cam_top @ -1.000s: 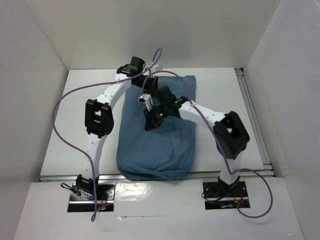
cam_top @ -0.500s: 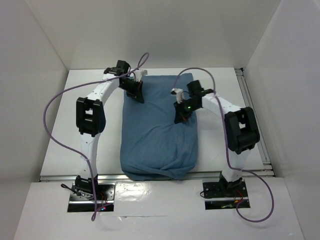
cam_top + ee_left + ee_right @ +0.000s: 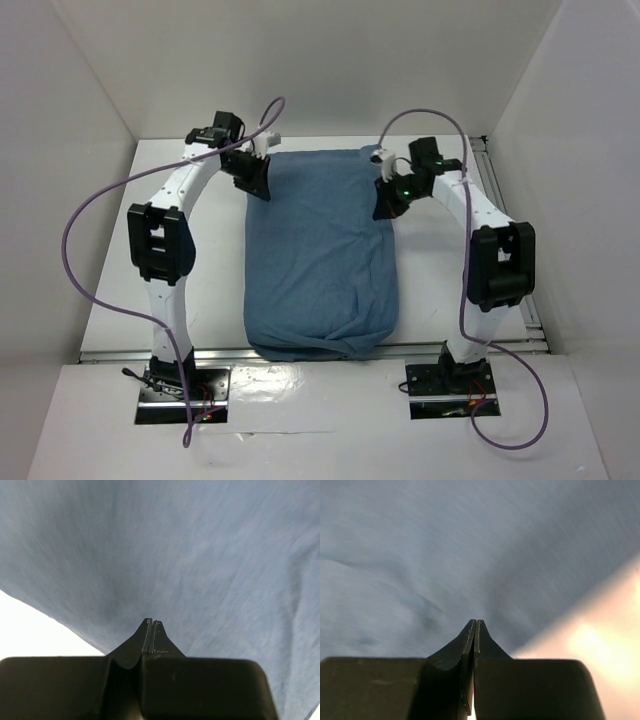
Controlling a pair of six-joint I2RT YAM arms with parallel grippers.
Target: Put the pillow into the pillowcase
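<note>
Left claw (image 3: 261,189), right claw (image 3: 382,209), plump pillowcase (image 3: 320,255)

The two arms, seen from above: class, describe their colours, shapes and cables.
Both the left arm and right arm have slim white links joined by black joint blocks. A purple cable loops off each. The left gripper and right gripper are black, with wedge-shaped fingers. A green light glows near the right wrist.

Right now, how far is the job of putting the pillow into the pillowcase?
Looks mostly done: no pillow shows anywhere, and the pillowcase lies full and plump on the table. In hand: the left gripper and right gripper are shut near its far corners; whether they pinch cloth is unclear. Left: probably only letting go and checking the opening, which I cannot see.
</note>
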